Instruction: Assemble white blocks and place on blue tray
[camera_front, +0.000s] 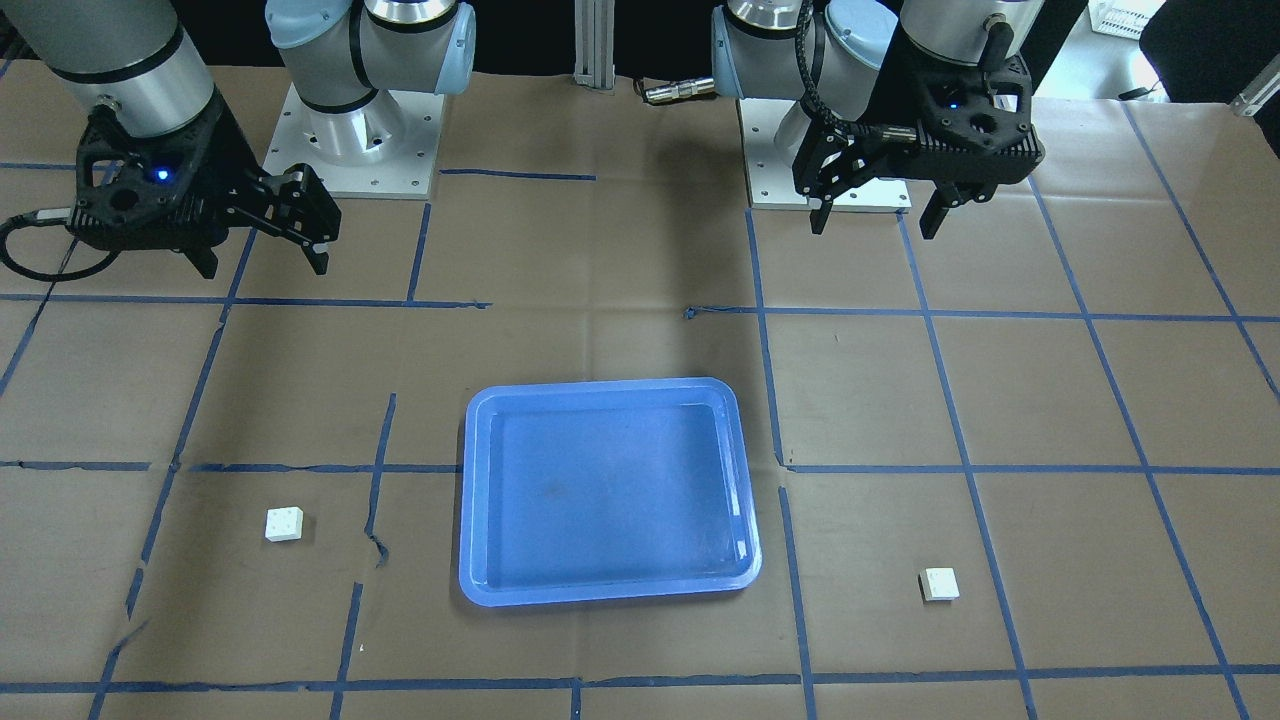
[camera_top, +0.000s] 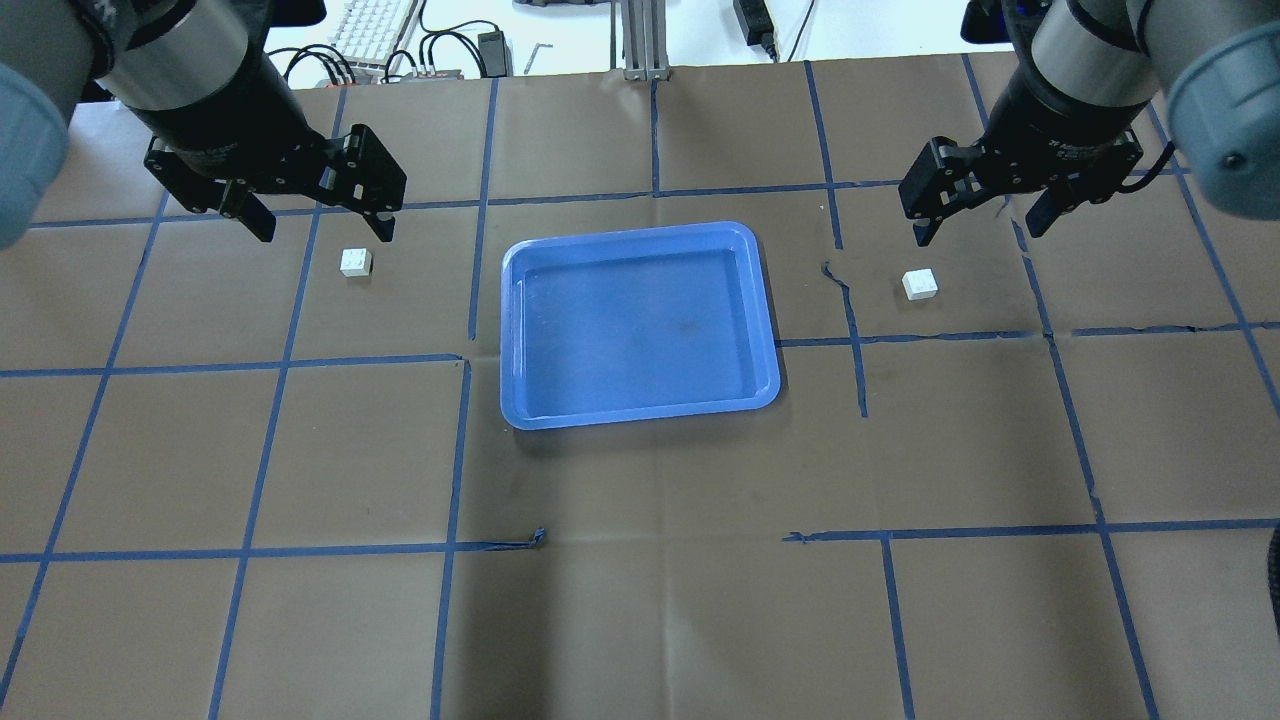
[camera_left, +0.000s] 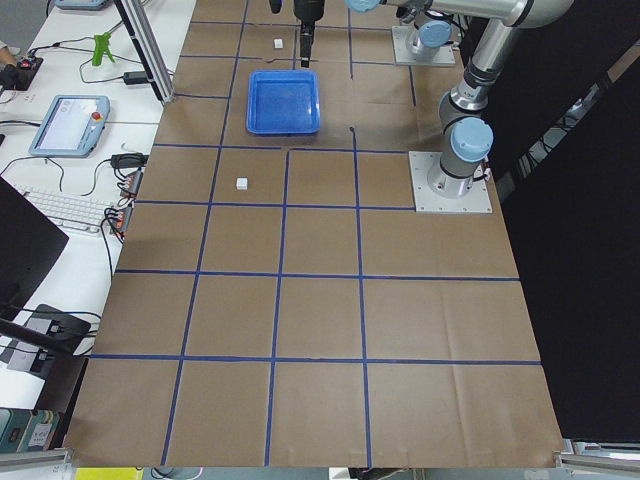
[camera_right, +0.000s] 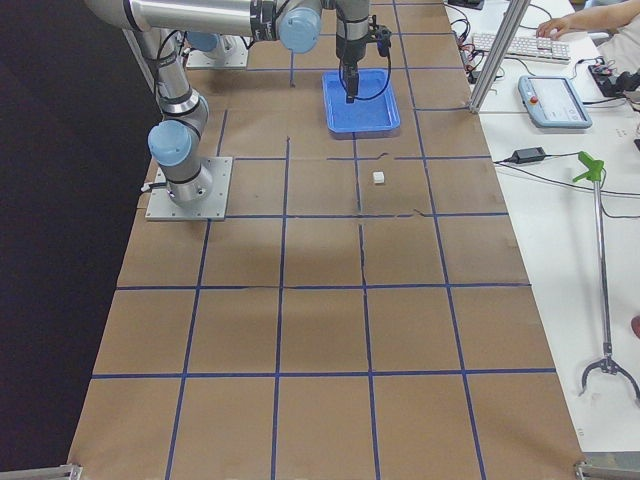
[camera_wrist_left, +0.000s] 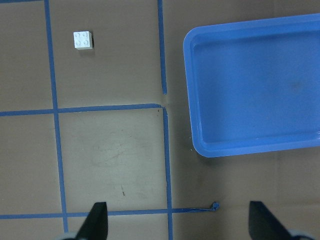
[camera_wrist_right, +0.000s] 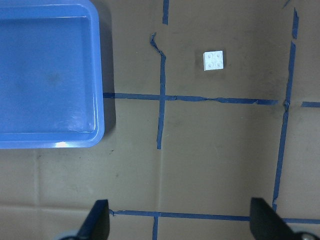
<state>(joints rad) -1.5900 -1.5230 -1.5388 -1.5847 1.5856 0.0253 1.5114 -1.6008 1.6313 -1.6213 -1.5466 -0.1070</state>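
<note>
Blue tray (camera_top: 640, 330) sits mid-table, flat on the brown paper (camera_top: 640, 600), with its long side running across. Its floor shows bare blue, with a faint dark smudge near the middle. The rim is raised and glossy and the corners are rounded.

Both white blocks lie outside the tray on the paper, one to each side and well apart from it and from each other, not joined. Left block (camera_top: 356, 262) is small, square and white, studs up; my left wrist view shows four studs, two by two. Right block (camera_top: 920, 284) is the same kind, also four studs up, and sits turned a little against the blue tape (camera_top: 700, 190) grid.

My left pincer (camera_top: 322, 228) hangs above the table near the left block, fingers spread wide, gripping nothing. My right pincer (camera_top: 978, 232) hangs near the right block, likewise wide and gripping nothing.
</note>
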